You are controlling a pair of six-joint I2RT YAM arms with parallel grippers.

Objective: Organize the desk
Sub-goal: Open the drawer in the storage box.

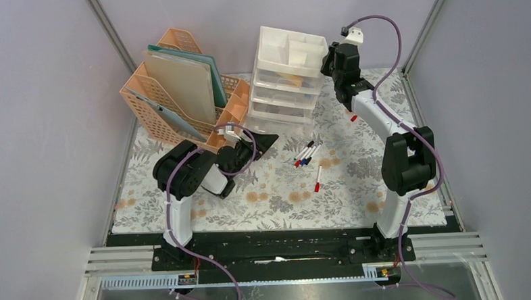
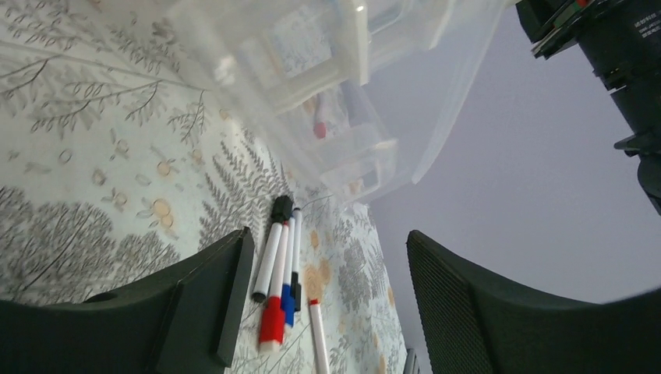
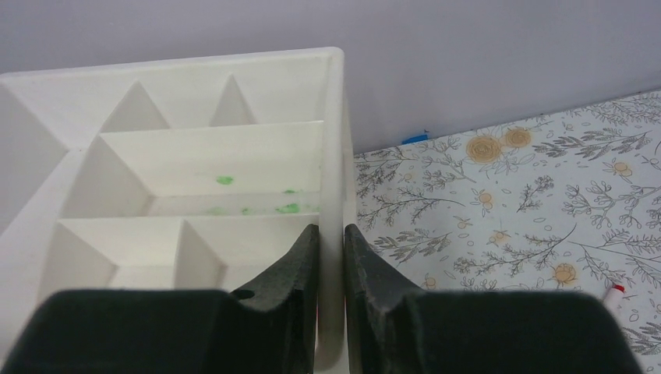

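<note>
The flowered worktop (image 1: pixel 359 186) lay before both arms, markers (image 1: pixel 306 155) at its middle. Left gripper (image 2: pixel 329 238) gaped empty near them. Right gripper (image 3: pixel 331 234) was nearly together over the drawer unit (image 1: pixel 286 75); I cannot tell whether it held anything.

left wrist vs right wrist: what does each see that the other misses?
Left wrist only: a bunch of markers lying ahead of the open left end effector. Right wrist only: the divided white top tray with green smudges, and the right end effector, fingers nearly together. Both: the drawer unit and the fern-print desk.
</note>
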